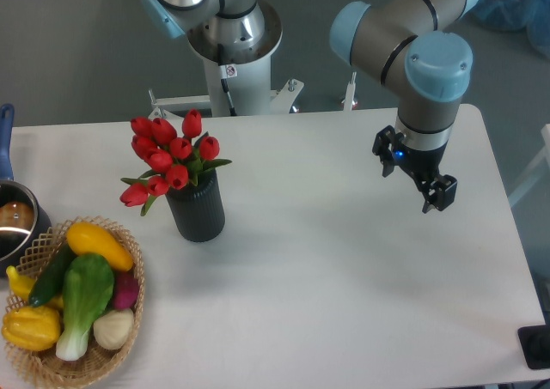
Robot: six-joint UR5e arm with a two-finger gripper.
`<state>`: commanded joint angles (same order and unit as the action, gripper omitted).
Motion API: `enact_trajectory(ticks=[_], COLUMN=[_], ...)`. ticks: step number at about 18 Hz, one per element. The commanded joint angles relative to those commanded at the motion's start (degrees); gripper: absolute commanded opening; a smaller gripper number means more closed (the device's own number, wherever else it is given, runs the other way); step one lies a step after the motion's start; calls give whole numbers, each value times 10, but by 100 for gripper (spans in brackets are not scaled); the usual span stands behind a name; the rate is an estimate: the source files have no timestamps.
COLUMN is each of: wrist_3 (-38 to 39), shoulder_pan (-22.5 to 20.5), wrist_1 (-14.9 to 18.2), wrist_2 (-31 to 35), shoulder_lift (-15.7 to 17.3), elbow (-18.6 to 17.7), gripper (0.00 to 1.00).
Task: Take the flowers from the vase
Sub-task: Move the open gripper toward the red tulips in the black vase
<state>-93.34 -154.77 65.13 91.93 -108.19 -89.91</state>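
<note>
A bunch of red tulips, the flowers (171, 156), stands upright in the vase (198, 210), a dark ribbed cylinder on the left half of the white table (344, 286). The stems are hidden inside the vase. My gripper (412, 175) hangs over the right part of the table, far to the right of the vase and well apart from it. It points downward, and its two black fingers (439, 192) are spread with nothing between them.
A wicker basket (131, 316) of colourful vegetables sits at the front left corner. Beside it, a metal pot (15, 224) with a blue handle is cut off by the left edge. The robot base (232, 37) stands behind the table.
</note>
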Motion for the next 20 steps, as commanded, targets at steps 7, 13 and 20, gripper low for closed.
enact_trajectory(ticks=[7,13,20], wrist_3=[-5,1,38], shoulder_pan=[11,7,-4], wrist_1=[2,-4,-7], wrist_2=[-3,-21,-69], shoulder_lift=[10,13,68], elbow=[-5,-28,-100], gripper=[100,100,100])
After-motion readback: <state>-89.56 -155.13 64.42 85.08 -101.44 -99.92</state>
